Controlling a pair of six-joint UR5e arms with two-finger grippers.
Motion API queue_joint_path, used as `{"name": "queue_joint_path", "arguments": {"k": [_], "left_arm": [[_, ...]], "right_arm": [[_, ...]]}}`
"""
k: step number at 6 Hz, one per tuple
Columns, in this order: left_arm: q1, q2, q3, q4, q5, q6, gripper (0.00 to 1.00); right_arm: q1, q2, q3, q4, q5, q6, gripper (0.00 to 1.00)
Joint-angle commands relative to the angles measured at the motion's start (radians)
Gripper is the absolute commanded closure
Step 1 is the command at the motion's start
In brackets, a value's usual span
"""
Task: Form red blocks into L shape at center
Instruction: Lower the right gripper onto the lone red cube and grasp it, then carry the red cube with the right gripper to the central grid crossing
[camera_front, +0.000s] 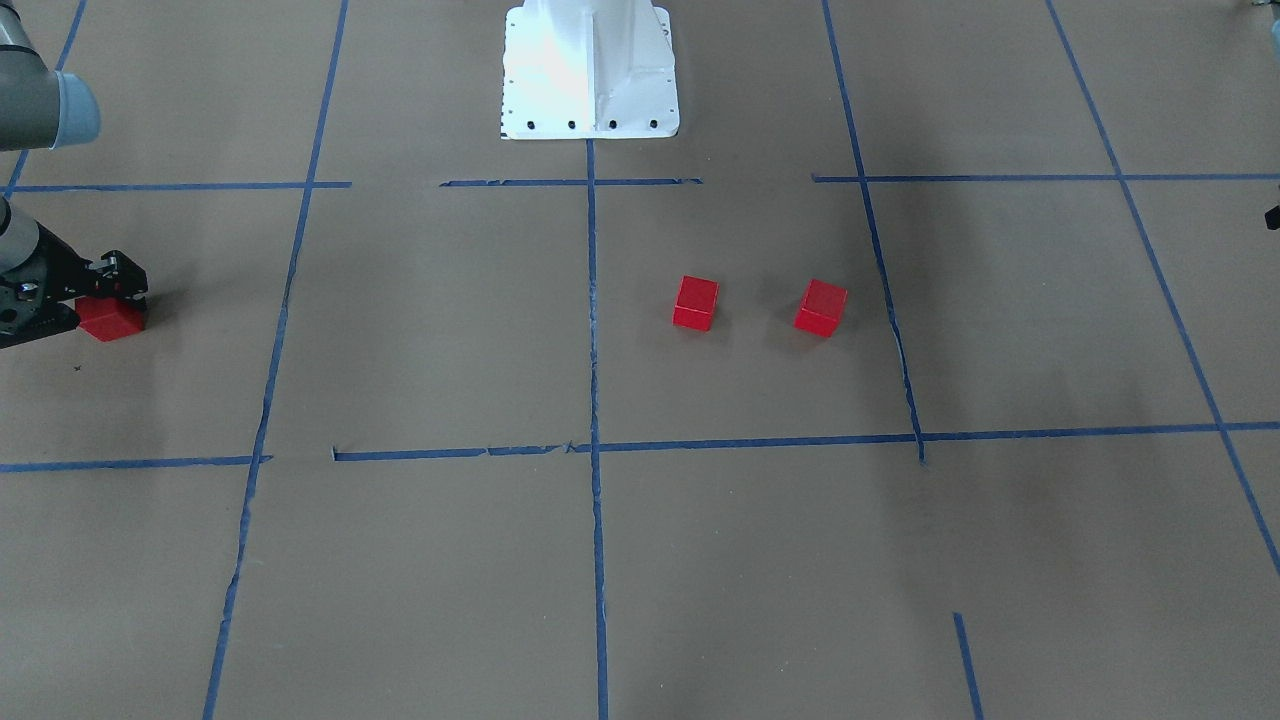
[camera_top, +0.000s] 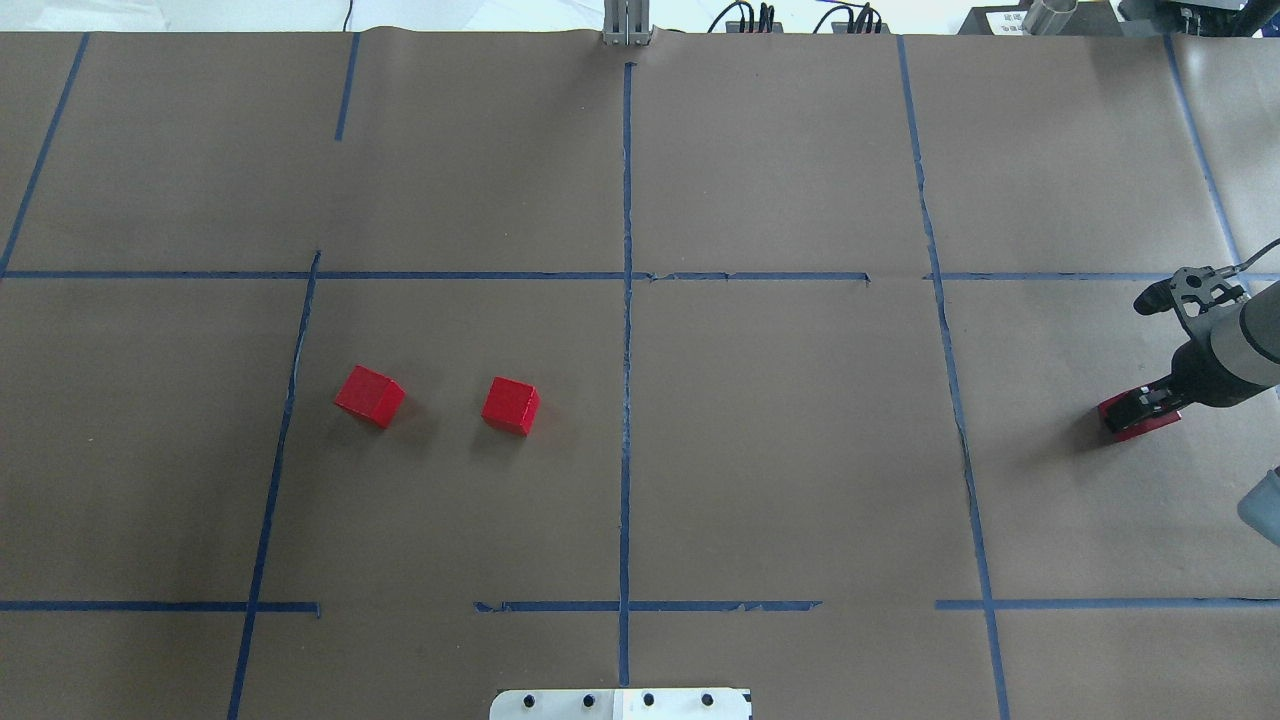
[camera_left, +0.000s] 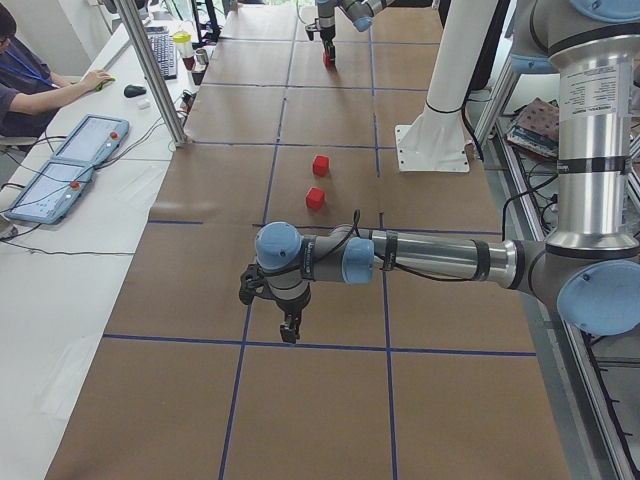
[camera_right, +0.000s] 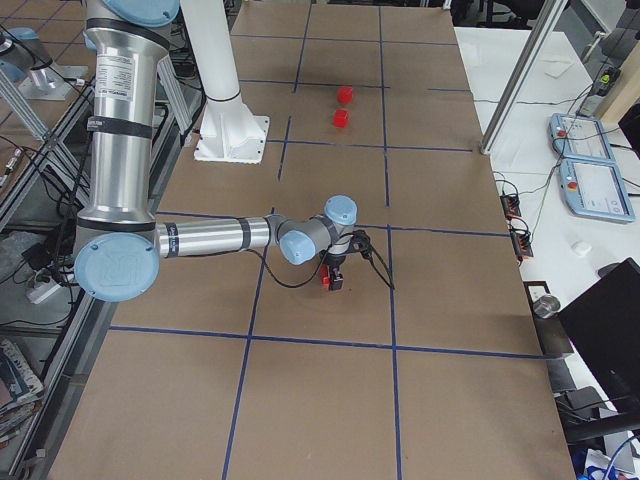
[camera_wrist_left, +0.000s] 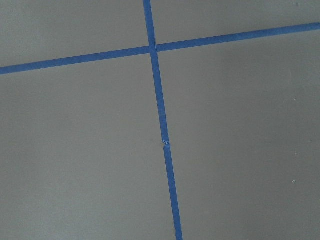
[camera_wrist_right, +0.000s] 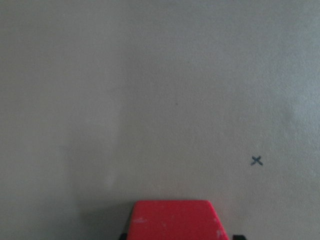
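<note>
Right gripper over one red block

Its fingers stand at both sides of this block, far right; if they squeeze it, I cannot tell. Two red blocks lie apart, left of the center. Left gripper: empty; open or closed, cannot tell. A small pen "x" marks the paper.

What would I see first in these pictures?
Bright red blocks pop out on the brown table. Two red blocks sit apart near the middle, on the robot's left of the blue line. The third block lies far out on the robot's right, at the right arm's fingers.
</note>
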Motion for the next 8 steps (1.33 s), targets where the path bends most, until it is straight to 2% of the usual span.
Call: {"name": "queue_joint_path", "arguments": {"k": [1, 2, 3, 4, 5, 6, 8], "left_arm": [[0.000, 0.000, 0.000, 0.000, 0.000, 0.000, 0.00], [0.000, 0.000, 0.000, 0.000, -0.001, 0.002, 0.00], [0.000, 0.000, 0.000, 0.000, -0.001, 0.000, 0.00], [0.000, 0.000, 0.000, 0.000, -0.001, 0.000, 0.00], [0.000, 0.000, 0.000, 0.000, -0.003, 0.000, 0.00], [0.000, 0.000, 0.000, 0.000, -0.003, 0.000, 0.00], [0.000, 0.000, 0.000, 0.000, -0.003, 0.000, 0.00]], "right_arm": [[0.000, 0.003, 0.010, -0.001, -0.002, 0.000, 0.86], [-0.001, 0.012, 0.073, -0.026, 0.008, 0.008, 0.89], [-0.001, 0.087, 0.146, -0.167, 0.010, 0.062, 0.88], [-0.022, 0.235, 0.156, -0.296, 0.007, 0.156, 0.87], [-0.120, 0.400, 0.141, -0.379, -0.005, 0.331, 0.86], [-0.194, 0.538, 0.086, -0.417, -0.055, 0.471, 0.86], [-0.312, 0.778, -0.113, -0.411, -0.155, 0.680, 0.86]]}}
